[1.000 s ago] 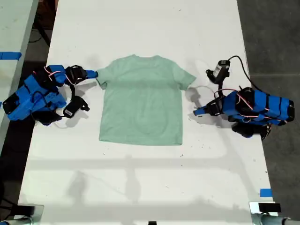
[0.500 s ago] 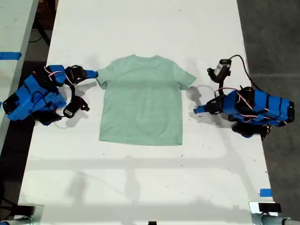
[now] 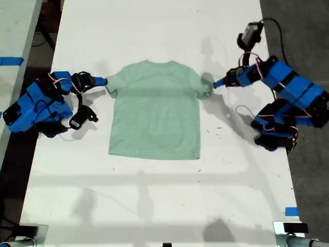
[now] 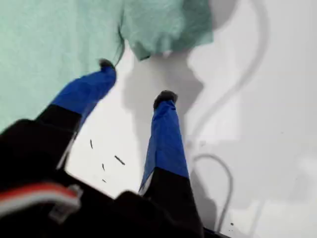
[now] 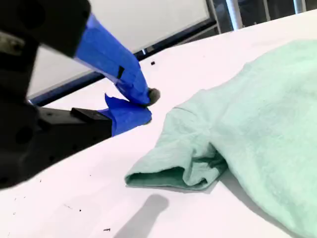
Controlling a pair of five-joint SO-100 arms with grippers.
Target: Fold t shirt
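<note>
The shirt [image 3: 155, 109] lies flat on the white bench [image 3: 154, 195], a little above the middle of the exterior view, neck toward the top, both sleeves spread.

My first tool [image 4: 134, 78] is at the sleeve on the exterior view's right [image 3: 213, 85]; its jaws are parted, the blue fingertips [image 4: 166, 97] just short of the bunched sleeve hem, gripping nothing.

My second tool [image 5: 146, 104] sits just beside the sleeve on the exterior view's left [image 3: 101, 81], jaws pinched together on nothing, a little apart from the cloth.

No readable text, labels, brands, numbers or signs anywhere.
</note>
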